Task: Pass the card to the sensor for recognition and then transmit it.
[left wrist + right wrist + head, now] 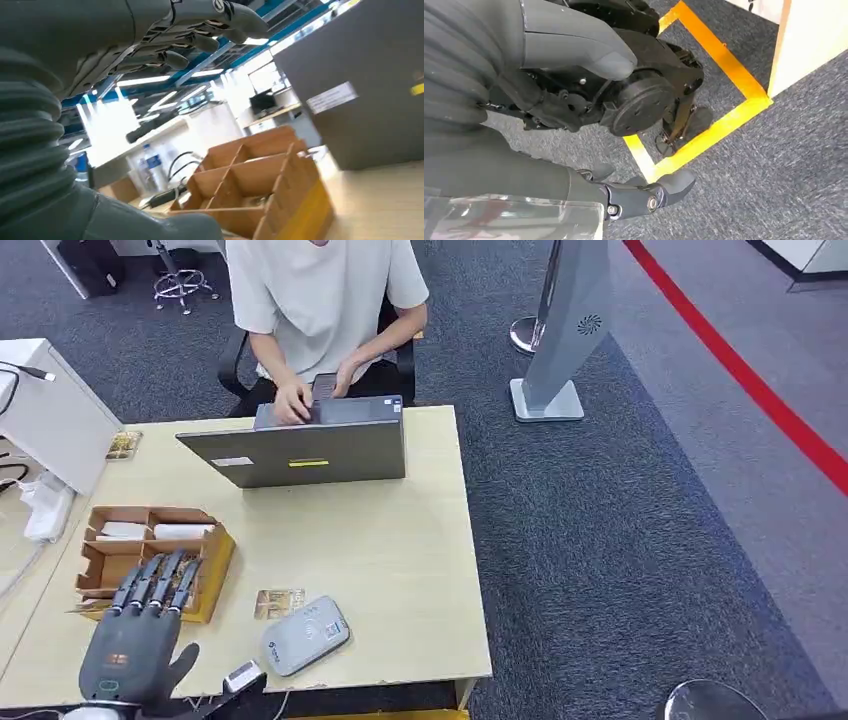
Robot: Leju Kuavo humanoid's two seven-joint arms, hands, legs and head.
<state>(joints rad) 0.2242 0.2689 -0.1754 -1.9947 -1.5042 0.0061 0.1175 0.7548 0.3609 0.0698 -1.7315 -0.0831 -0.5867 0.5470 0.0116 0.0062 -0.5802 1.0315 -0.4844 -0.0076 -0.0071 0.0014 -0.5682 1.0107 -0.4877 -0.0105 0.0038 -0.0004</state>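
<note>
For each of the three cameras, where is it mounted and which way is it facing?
Head view: high on the body, looking down at the pale wooden table; left hand shows.
Left wrist view: low behind the left hand, facing the brown cardboard divider box, shared with the head view.
Right wrist view: hanging arm, facing grey carpet; right hand shows.

We see left hand (pixel 165 35) across top of frame, fingers (pixel 200 42) extended, holding nothing. Cardboard divider box (pixel 260 185) sits lower centre on table (pixel 380 200); grey laptop lid (pixel 365 85) fills right side.
</note>
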